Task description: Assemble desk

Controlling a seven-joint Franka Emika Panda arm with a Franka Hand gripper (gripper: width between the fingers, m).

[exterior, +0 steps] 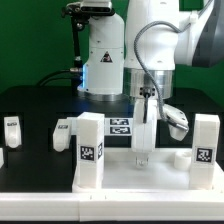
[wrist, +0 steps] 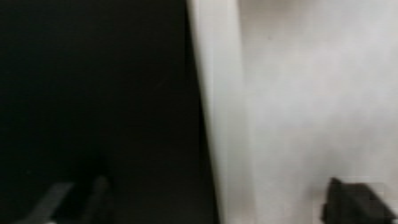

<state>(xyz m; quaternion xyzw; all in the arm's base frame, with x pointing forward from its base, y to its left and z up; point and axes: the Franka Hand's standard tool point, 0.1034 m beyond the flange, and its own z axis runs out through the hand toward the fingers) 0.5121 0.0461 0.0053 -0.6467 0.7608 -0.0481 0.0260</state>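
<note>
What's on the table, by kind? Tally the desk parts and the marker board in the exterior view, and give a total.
Desk panel: 1
Upright legs: 2
Small loose white pieces: 2
Marker board: 1
Total: 6

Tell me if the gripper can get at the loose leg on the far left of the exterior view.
Probably yes. That leg sits apart on the black table with nothing over it. The gripper is low over the panel among upright legs, so it would need to lift clear first.
</note>
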